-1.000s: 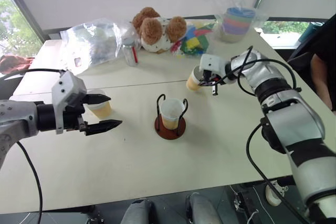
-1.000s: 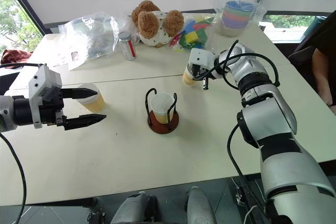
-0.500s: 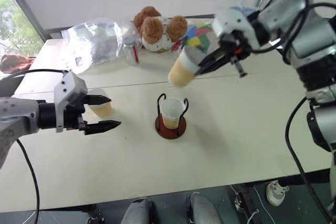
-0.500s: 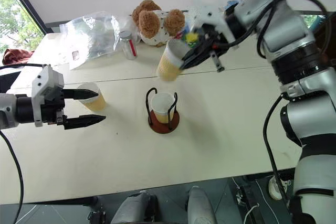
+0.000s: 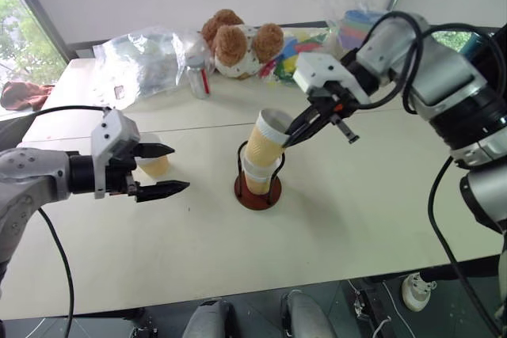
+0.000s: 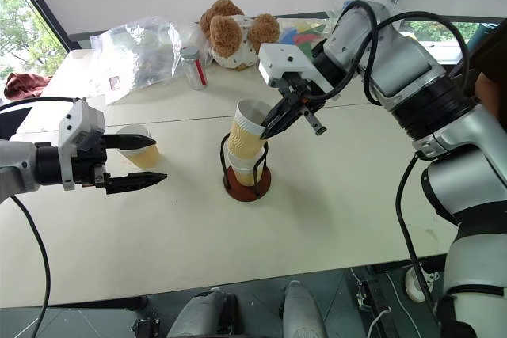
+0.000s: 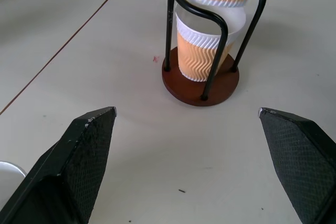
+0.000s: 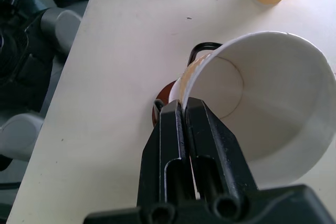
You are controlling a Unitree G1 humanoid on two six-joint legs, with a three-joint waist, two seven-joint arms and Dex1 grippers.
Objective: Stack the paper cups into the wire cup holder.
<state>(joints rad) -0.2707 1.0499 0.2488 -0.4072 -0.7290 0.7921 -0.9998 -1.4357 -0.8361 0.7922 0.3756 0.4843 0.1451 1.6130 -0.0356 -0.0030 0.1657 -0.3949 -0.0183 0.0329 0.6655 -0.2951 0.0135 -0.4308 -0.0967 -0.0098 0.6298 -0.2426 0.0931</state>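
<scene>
The wire cup holder [image 5: 256, 194], a dark red disc with black wire loops, stands mid-table with one paper cup [image 7: 202, 51] upright inside it. My right gripper [image 5: 291, 136] is shut on the rim of a second paper cup [image 5: 266, 138]. That cup leans to the right, and its bottom sits in the mouth of the cup in the holder. In the right wrist view the two fingers [image 8: 173, 129] pinch the white rim [image 8: 185, 85]. My left gripper [image 5: 179, 169] hangs open to the left of the holder. A third paper cup [image 5: 156, 165] stands just behind its fingers, untouched.
Along the back of the table lie a crumpled plastic bag [image 5: 139, 61], a small bottle [image 5: 196, 77], a teddy bear [image 5: 238, 43], coloured blocks [image 5: 293, 57] and wrapped pastel bowls [image 5: 356, 25]. The near table edge [image 5: 238, 294] runs across the front.
My right gripper lifted its cup off the back of the table, swung it over and lowered it into the cup in the holder. The left gripper kept still and open.
</scene>
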